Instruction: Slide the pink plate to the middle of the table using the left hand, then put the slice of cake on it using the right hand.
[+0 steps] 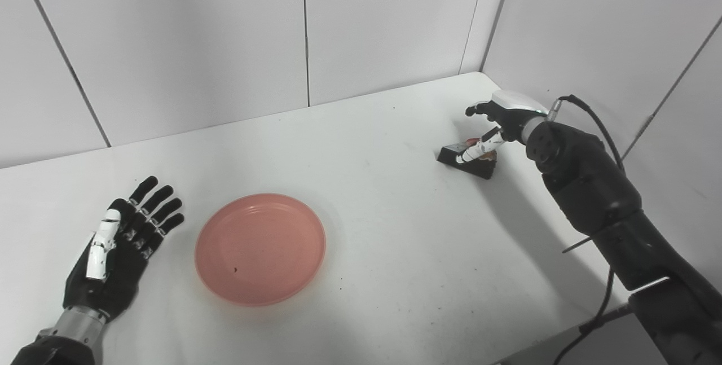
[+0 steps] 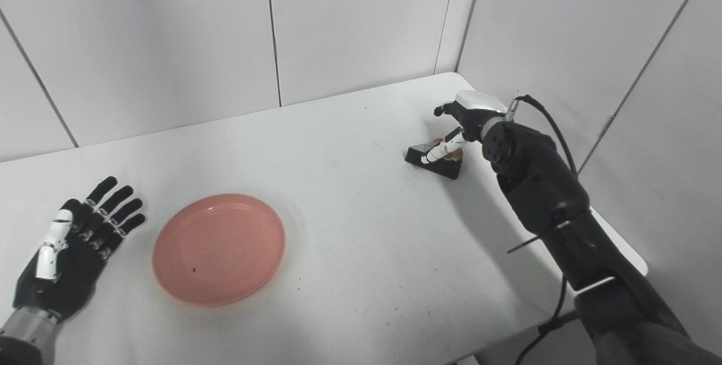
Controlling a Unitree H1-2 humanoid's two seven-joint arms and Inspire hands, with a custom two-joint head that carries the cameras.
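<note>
The pink plate (image 1: 260,249) lies flat on the white table (image 1: 383,224), left of the table's middle. My left hand (image 1: 121,241) rests open, fingers spread, just to the left of the plate and apart from it. A dark slice of cake (image 1: 471,160) with a red topping sits at the far right of the table. My right hand (image 1: 499,119) hangs over the slice with its thumb reaching down onto the top and its fingers spread beyond it; no grip shows.
White wall panels (image 1: 225,43) close the table at the back and on the right. The table's right front edge (image 1: 564,331) runs close under my right forearm. A black cable (image 1: 598,122) loops off the right wrist.
</note>
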